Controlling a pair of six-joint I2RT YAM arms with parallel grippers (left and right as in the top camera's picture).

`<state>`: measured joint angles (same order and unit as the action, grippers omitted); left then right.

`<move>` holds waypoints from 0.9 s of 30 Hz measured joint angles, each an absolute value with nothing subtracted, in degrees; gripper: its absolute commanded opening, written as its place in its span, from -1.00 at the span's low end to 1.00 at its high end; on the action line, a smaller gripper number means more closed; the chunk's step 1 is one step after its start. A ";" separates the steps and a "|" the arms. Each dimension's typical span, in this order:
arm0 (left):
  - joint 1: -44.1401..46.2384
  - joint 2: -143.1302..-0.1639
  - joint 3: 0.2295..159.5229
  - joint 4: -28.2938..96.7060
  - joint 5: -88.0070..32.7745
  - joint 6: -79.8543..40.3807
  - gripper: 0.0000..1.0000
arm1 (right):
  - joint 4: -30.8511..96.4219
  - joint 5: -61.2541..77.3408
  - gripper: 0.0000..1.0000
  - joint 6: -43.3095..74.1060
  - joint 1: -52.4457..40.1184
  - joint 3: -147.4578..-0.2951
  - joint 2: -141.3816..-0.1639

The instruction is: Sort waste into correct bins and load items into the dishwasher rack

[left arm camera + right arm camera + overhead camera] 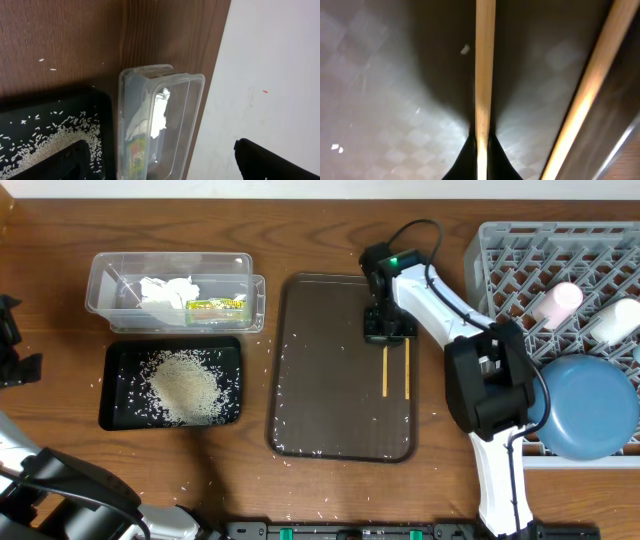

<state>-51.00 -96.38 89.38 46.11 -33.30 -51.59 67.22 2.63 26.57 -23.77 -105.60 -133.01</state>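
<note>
Right end effector (480, 155) pinching a wooden chopstick (485, 60), its fingertips (462, 162) largely cropped, left end effector (160, 150) spread, mostly out of frame.

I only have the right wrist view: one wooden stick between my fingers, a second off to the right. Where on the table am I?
Observer: The right end effector is over the brown serving tray, closed at the far end of the two chopsticks, which lie side by side on it.
Operator: What's in the rack already?
Observer: The dishwasher rack, to your right, holds a pink cup, a white cup and a blue dish.
Operator: And the left arm?
Observer: The left end effector is at the table's far left, wide open and holding nothing, facing the clear tub.
</note>
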 measured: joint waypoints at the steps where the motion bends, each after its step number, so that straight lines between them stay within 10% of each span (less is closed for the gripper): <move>1: -51.00 -96.38 89.38 46.11 -33.30 -51.59 0.89 | 68.27 2.98 -0.98 26.50 -23.75 -106.00 -133.21; 27: -51.00 -96.38 89.38 46.11 -33.30 -51.59 0.89 | 91.81 3.03 -0.98 -0.71 0.71 -140.22 -135.92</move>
